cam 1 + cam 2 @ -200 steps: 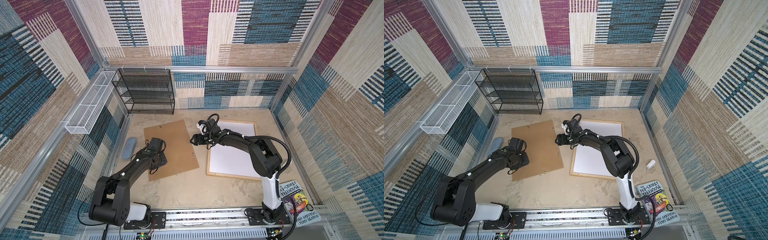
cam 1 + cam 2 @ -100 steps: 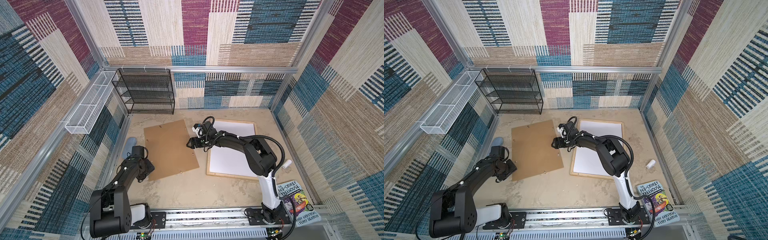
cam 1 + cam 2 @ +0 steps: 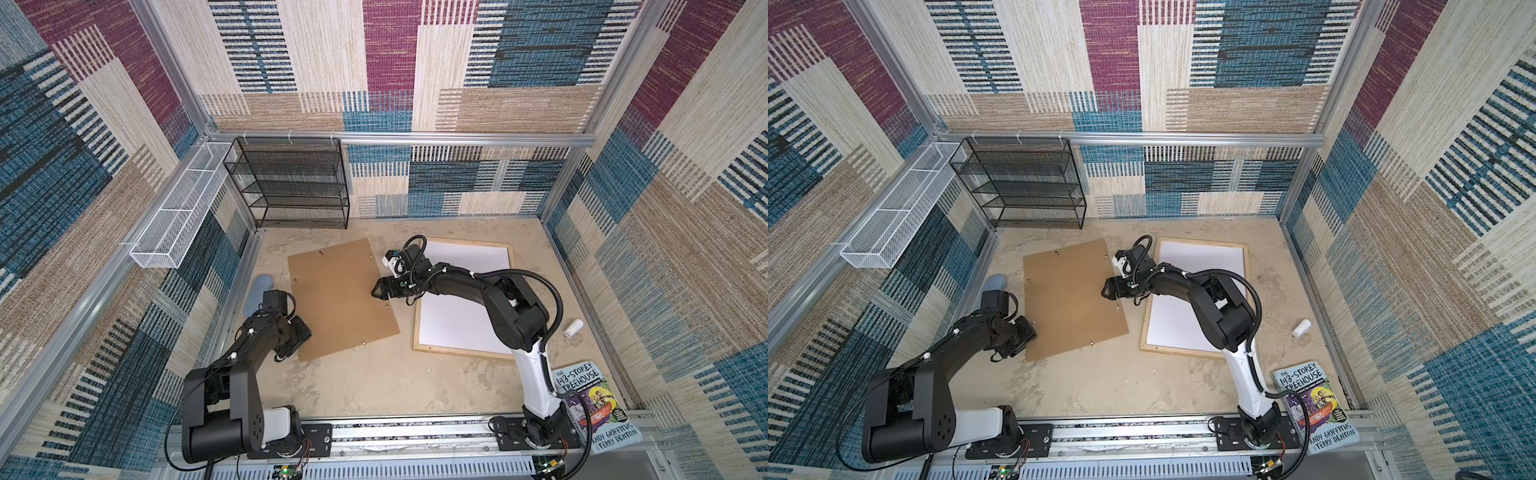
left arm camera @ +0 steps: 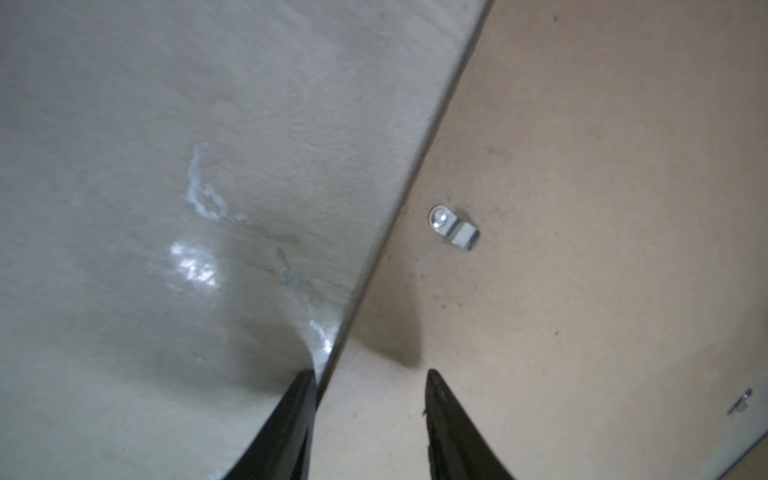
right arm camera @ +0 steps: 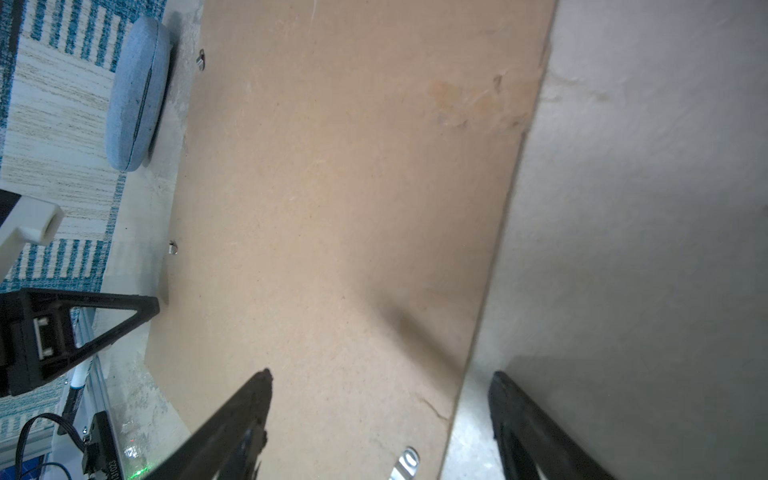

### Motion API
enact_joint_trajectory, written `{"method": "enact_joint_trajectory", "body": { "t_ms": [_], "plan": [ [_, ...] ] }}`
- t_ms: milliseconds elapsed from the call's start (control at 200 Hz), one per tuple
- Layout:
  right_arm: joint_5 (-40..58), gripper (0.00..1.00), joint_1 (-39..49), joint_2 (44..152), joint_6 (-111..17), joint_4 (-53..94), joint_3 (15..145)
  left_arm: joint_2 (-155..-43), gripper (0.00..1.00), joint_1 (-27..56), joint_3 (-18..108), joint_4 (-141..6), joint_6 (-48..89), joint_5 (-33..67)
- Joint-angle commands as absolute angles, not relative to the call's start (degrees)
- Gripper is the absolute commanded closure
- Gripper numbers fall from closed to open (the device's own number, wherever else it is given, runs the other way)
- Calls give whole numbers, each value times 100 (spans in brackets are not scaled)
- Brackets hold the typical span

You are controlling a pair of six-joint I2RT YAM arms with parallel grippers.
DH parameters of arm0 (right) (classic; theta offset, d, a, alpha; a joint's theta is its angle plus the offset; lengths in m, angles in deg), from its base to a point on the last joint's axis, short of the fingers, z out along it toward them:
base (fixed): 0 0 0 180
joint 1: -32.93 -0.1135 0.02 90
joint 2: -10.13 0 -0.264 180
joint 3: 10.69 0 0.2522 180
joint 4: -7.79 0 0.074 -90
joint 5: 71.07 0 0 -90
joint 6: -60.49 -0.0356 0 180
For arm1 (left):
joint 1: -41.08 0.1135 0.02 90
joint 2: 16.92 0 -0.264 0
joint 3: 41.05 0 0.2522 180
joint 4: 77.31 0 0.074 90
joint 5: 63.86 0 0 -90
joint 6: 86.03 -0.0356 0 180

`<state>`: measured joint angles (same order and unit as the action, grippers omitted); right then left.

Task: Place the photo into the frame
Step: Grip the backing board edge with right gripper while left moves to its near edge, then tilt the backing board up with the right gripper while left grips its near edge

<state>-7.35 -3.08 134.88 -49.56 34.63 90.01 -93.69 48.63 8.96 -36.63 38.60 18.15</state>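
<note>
The pale wood frame (image 3: pixel 457 352) (image 3: pixel 1183 353) lies flat on the right of the table, and a plain white sheet (image 3: pixel 465 257) fills it. The photo's printed side shows nowhere. A brown backing board (image 3: pixel 340 299) (image 3: pixel 1071 299) lies left of the frame. My left gripper (image 3: pixel 301 336) (image 4: pixel 370 374) is open at the board's near left corner, one finger over the board (image 4: pixel 582 166) and one off its edge. My right gripper (image 3: pixel 374 291) (image 5: pixel 382 374) stands open across the board's right edge (image 5: pixel 332 187), holding nothing.
A black mesh shelf (image 3: pixel 291 183) stands at the back left, with a white wire basket (image 3: pixel 178 208) on the left wall. A blue-grey oval case (image 3: pixel 257 291) lies by the board. A book (image 3: pixel 594 407) and a small white cylinder (image 3: pixel 573 327) lie at the right. Metal clips (image 4: pixel 454 228) dot the board.
My left gripper drew back off the board's left side and now sits at its near left corner. My right gripper moved slightly left and down at the board's right edge.
</note>
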Motion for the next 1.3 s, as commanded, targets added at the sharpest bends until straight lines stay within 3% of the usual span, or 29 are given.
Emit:
{"method": "enact_joint_trajectory", "body": {
  "t_ms": [0, 310, 711, 1292],
  "plan": [
    [-1028, 16, -361, 13557, -5015, 3308, 8956, -9350, 54, 4870, 902, -3700, 3719, 1518],
    [-1314, 17, -539, 13449, -5319, 2846, 8360, -8974, 55, 4867, 790, -3776, 3773, 1230],
    [-1309, 17, -548, 13180, -5236, 2840, 8045, -7564, 54, 4867, 1201, -3016, 3824, 960],
    [-1694, 17, -583, 13023, -5254, 2557, 7815, -6704, 53, 4856, 1894, -2746, 3580, -445]
  ]
}}
